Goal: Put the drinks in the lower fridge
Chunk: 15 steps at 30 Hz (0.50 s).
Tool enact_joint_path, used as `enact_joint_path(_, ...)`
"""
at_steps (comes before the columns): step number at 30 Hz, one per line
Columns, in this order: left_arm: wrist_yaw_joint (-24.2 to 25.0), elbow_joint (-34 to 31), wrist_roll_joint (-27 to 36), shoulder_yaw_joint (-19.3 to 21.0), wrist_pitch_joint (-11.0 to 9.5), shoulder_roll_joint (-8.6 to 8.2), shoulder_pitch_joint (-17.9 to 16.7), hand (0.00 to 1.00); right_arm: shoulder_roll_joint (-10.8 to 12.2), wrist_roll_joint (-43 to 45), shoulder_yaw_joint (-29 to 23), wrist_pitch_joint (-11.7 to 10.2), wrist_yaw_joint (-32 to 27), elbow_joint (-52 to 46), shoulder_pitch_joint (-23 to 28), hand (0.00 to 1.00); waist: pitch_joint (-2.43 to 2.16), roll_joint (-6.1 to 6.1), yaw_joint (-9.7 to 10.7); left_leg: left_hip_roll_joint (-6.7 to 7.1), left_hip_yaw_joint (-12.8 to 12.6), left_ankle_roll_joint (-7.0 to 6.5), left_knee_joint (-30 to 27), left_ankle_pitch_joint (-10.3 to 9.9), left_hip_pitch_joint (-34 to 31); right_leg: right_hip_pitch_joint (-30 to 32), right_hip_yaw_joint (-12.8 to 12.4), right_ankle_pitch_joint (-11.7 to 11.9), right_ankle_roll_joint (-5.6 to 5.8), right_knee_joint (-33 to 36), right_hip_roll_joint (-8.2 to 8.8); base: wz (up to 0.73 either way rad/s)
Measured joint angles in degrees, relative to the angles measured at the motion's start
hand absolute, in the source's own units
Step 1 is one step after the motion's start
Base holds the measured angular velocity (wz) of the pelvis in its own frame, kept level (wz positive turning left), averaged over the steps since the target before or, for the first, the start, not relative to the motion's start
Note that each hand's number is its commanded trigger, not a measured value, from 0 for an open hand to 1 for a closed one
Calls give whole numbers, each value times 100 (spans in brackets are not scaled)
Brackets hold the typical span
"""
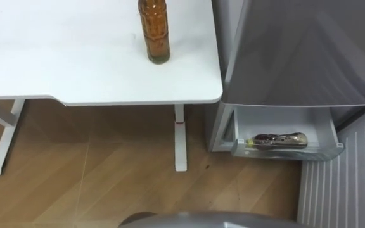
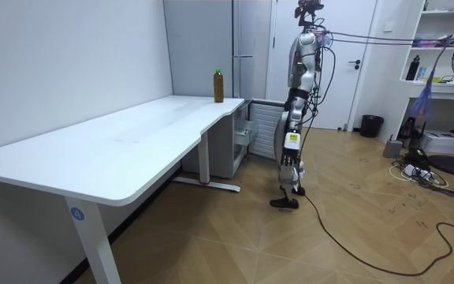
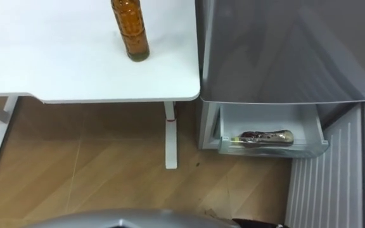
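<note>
Upright bottle [image 1: 156, 31] stands by the tabletop's [image 1: 75, 63] right edge for easy pickup, other bottle [image 1: 277, 140] already lies in the open fridge drawer [image 1: 325, 130]; left hand is open, can't tell the state of the right hand.

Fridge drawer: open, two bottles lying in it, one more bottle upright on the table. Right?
Not quite. The fridge drawer is open but holds one lying bottle, not two, as the left eye view shows. The upright bottle is on the white table.

Nothing can be read: the brown bottle [image 1: 156, 31] on the white table [image 1: 56, 57] and the lying bottle [image 1: 277, 140] in the fridge drawer [image 1: 284, 120] show no legible label, and the round blue sticker [image 2: 76, 211] on a table leg is too small.
</note>
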<state>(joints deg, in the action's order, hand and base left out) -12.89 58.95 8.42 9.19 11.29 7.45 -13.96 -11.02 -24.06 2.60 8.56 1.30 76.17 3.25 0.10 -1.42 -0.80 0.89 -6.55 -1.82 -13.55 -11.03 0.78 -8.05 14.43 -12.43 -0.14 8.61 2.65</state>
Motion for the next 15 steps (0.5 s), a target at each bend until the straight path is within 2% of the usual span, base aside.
enact_joint_path(2,-230,-203,353,211,-108,0,38,0,-1,52,42,-46,-4,-20,16,0,7,-6,-87,0,0,0,12,0,24,-12,-14,1,-2,7,10,-4)
enact_joint_path(4,-534,-465,578,600,-253,-1,139,0,-5,416,-59,-85,-3,-17,5,0,2,36,-136,5,2,4,11,-3,47,-38,-8,2,-3,7,8,0)
enact_joint_path(7,-960,-1075,702,831,-398,-11,137,0,-13,827,-111,-149,-66,-127,22,0,11,72,-202,59,47,3,31,-6,49,-37,-19,2,-3,4,-12,0)
enact_joint_path(9,-1216,-1570,715,889,-477,-19,118,0,-13,933,-162,-158,-113,-273,144,0,12,85,-264,69,72,1,56,-7,51,-24,-35,1,0,5,-11,0)
enact_joint_path(10,-1440,-1848,718,895,-554,-19,114,0,-14,945,-162,-171,-132,-310,153,0,-4,122,-293,74,76,0,77,-6,51,-14,-29,-1,2,7,-5,0)
enact_joint_path(11,-1554,-1965,720,908,-582,-19,114,0,-14,946,-163,-171,-133,-312,160,0,6,98,-290,77,84,0,83,-5,52,-14,-25,-3,4,7,-3,0)
enact_joint_path(12,-1781,-2133,717,926,-673,-19,125,0,-14,948,-164,-193,-135,-331,184,0,-11,133,-285,81,93,-1,91,-5,68,-29,-22,-7,11,7,1,0)
enact_joint_path(15,-2222,-2719,712,950,-812,-20,113,0,-8,1130,-165,-338,-136,-464,302,0,-11,127,-263,85,119,-3,93,-7,90,-63,-15,-8,13,-1,2,2)
